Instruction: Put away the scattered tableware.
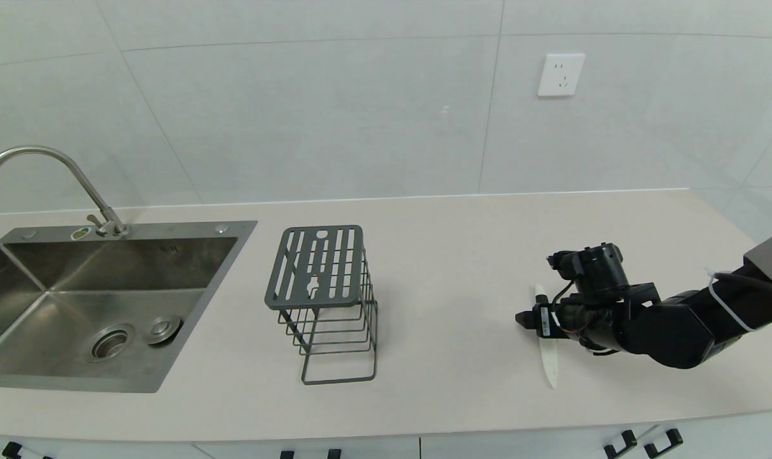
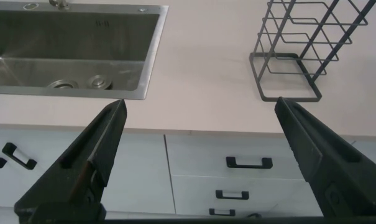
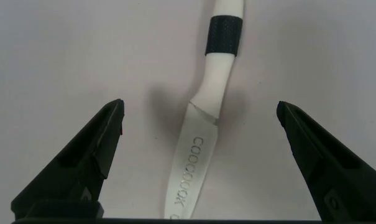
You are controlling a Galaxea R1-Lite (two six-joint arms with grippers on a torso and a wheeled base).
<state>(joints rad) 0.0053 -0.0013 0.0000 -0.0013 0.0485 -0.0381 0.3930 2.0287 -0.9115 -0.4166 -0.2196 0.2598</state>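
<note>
The right arm is extending in from the right side over the table (image 1: 462,255), its forearm lying low and nearly level, the wrist turning the right end effector (image 1: 531,318) down over the knife (image 1: 550,363). In the right wrist view we are seeing this end effector (image 3: 200,107) released, its two dark fingers (image 3: 94,155) standing wide apart on either side of the knife (image 3: 214,93), neither touching it.

The white knife is lying flat on the table, well to the right of the wire rack (image 1: 322,299), blade pointing toward the near edge. A black band is ringing its handle, and a row of embossed characters is running along the blade.

The left end effector (image 2: 200,104) is likewise released, hanging off the table's front edge, before the drawers (image 2: 250,163). A small sticker (image 1: 81,233) is sitting on the sink (image 1: 233,248) rim, too small to read.
</note>
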